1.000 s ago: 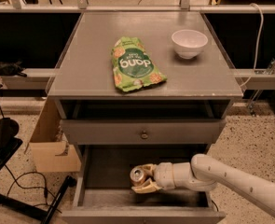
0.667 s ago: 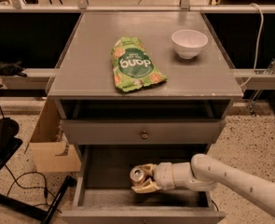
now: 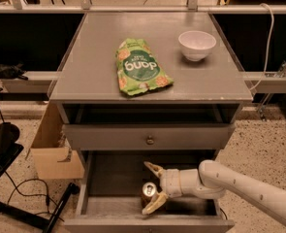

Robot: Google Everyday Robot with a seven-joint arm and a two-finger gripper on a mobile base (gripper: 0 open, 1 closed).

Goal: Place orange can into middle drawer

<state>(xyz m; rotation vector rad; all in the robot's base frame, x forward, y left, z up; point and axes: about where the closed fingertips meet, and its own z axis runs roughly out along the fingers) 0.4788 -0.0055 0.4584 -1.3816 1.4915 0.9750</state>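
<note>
The orange can (image 3: 149,191) stands upright on the floor of the open middle drawer (image 3: 108,181), near its front middle. My gripper (image 3: 146,188) reaches into the drawer from the right on a white arm (image 3: 239,183). Its fingers (image 3: 154,204) are spread wide, one behind the can and one in front of it, and neither is pressed against the can's sides. The can's silver top shows between them.
The top drawer (image 3: 150,140), with a small round knob, is slightly pulled out above the gripper. A green snack bag (image 3: 138,67) and a white bowl (image 3: 197,44) lie on the cabinet top. A cardboard box (image 3: 55,152) and cables (image 3: 16,188) are on the floor at left.
The fingers were closed on the can; now they have spread apart and the can stands free on the drawer floor, slightly lower than before.
</note>
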